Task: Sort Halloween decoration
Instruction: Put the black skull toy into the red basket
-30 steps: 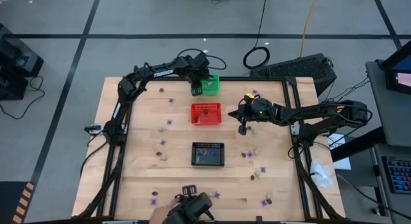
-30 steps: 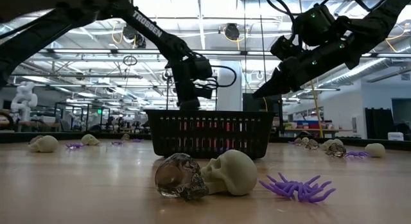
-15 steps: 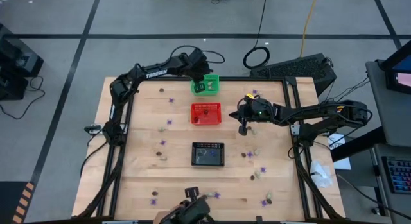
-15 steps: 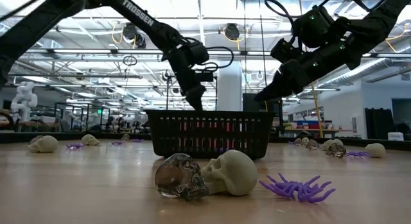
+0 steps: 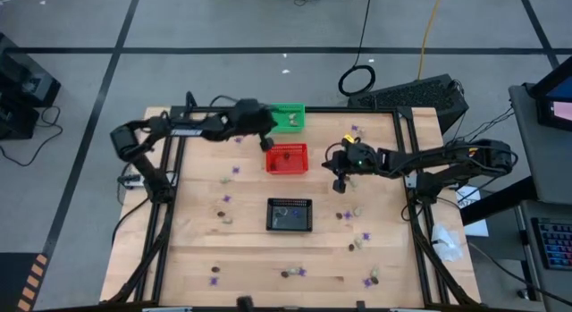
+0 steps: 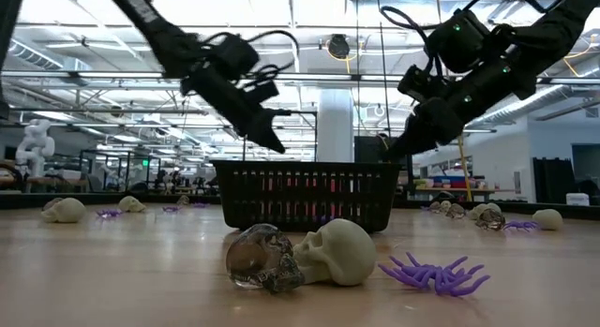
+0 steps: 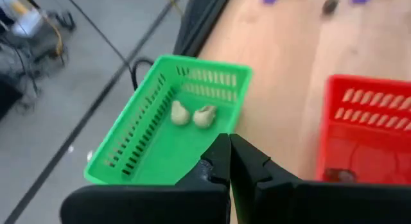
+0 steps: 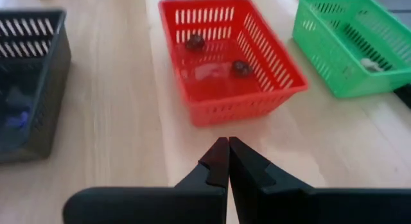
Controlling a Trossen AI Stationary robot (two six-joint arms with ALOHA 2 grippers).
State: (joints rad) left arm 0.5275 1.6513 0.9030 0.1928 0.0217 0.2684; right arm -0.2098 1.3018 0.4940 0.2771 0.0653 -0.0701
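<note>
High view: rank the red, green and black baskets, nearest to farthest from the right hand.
From the right hand:
1. Red basket, just toward the table's middle.
2. Black basket, toward the near edge.
3. Green basket, at the far edge, beyond the red one.

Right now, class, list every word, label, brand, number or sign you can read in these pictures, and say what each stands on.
Nothing can be read clearly.
White lettering on the left arm: too small and blurred to read.
Small lit green sign in the room behind the table: too small to read.
</note>
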